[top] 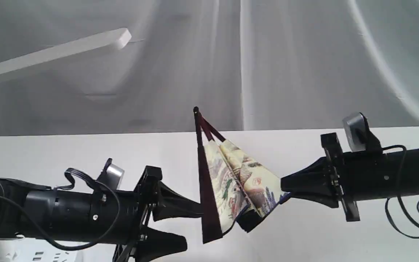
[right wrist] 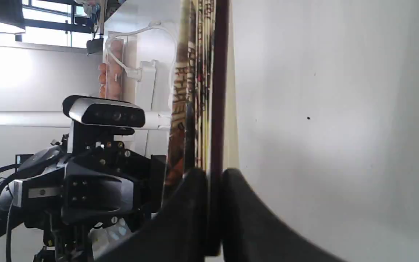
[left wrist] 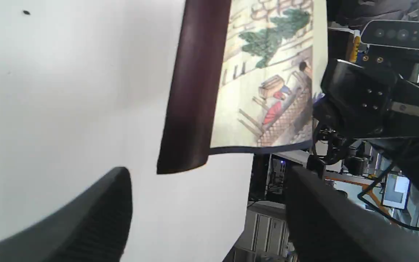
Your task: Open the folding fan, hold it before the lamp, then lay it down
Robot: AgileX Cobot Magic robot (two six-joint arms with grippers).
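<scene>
The paper folding fan [top: 238, 178] has dark maroon ribs and a cream leaf painted with brown brick walls, green trees and small red figures, edged in dark blue. The flat white bar-headed desk lamp [top: 67, 51] is plain. The smooth bench [top: 86, 149] is white and unpatterned; the draped cloth backdrop [top: 286, 65] is pale grey. The left gripper [top: 191, 227] and the right gripper [top: 284, 189] are matt black.

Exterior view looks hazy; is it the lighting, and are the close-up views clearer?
Exterior view: soft, flat light on the pale backdrop, only faint shadows, yet the folding fan is sharp. Left wrist view: the fan's painting is crisp, the left gripper soft near the lens. Right wrist view: window glare washes out one corner.
</scene>
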